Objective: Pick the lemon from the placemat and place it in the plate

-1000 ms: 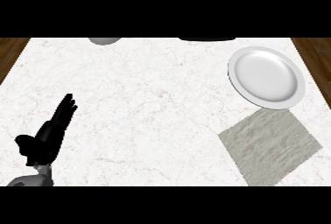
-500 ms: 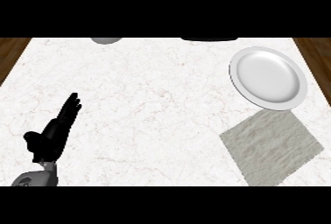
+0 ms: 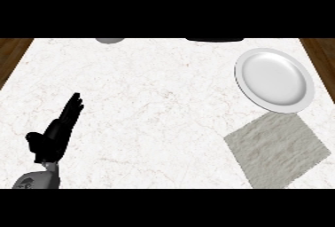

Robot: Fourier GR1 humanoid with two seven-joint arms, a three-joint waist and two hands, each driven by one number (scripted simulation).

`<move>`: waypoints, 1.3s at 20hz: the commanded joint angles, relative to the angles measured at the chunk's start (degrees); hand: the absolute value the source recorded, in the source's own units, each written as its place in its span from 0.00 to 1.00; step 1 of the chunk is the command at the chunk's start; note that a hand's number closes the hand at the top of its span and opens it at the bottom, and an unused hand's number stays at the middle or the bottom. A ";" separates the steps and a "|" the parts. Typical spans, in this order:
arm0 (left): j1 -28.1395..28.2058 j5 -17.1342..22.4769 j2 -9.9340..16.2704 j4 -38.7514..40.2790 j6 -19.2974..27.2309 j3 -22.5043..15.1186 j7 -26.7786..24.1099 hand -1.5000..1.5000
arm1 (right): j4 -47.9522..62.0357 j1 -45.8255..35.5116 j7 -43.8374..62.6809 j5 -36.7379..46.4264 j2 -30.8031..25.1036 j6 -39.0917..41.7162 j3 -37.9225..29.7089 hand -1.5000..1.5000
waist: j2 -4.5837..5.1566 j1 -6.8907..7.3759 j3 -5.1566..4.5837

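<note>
My left hand [image 3: 53, 133]: it rested at the lower left of the head view, above the white marble counter [image 3: 150, 102], fingers straight and together, pointing up and away from me, thumb out to the side; it held nothing.
My left forearm: only a short grey stub showed, at the view's lower edge below the hand.
My right hand: it did not show in the view.
Plate [image 3: 273, 80]: white and round, it lay on the counter at the upper right, well apart from my hand.
Placemat [image 3: 277, 150]: a grey textured cloth, turned cornerwise, it lay just below the plate, its upper corner touching or slipping under the plate's lower rim; I could not tell which.
Lemon: I saw none on the placemat, on the plate or in my hand.
Far edge: a grey rounded object [image 3: 110, 40] and a dark object [image 3: 215, 39] were cut off there; I could not tell what they were.
Sides: brown wood [image 3: 12, 55] showed past the counter at left and right.
</note>
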 commanded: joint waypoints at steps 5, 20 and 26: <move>-3.11 -1.07 -0.94 5.94 0.09 0.34 -2.27 0.50 | 20.43 -15.07 -4.67 5.91 7.76 -6.90 5.83 1.00 | 0.25 0.16 0.02; -1.58 -1.80 -1.65 -1.51 0.69 -1.07 2.01 0.50 | 56.01 -35.94 -5.92 5.08 13.83 -22.50 -2.77 0.00 | 0.65 1.52 0.11; -1.89 -0.87 -0.82 -0.21 -0.24 0.44 0.69 0.50 | 57.11 -35.05 -14.95 -2.73 14.61 -26.86 -9.99 0.00 | 0.70 1.04 0.14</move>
